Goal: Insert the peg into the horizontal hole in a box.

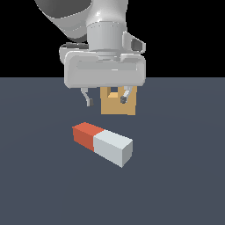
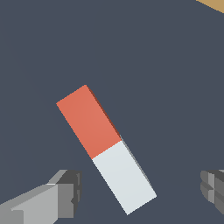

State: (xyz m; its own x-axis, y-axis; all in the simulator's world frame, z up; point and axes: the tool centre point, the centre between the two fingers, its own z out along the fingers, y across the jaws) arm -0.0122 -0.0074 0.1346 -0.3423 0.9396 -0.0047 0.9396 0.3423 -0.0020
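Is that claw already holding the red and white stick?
No: in the exterior view the gripper hangs open above the floor, and the peg lies flat below it, touched by neither finger.

peg [image 1: 102, 143]: half red-orange, half pale grey-white
box [image 1: 117, 105]: tan
bench [image 1: 184, 176]: dark slate blue
pincer [image 1: 107, 100]: light grey, dark pads

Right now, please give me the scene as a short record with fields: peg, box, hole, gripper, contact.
peg: lies flat on the floor, red-orange half toward the exterior view's left, pale half toward its right
box: tan, stands behind the peg, partly hidden by the gripper
hole: small square opening in the box's face, empty
gripper: above the peg, jaws open
contact: none; the fingers are apart from the peg
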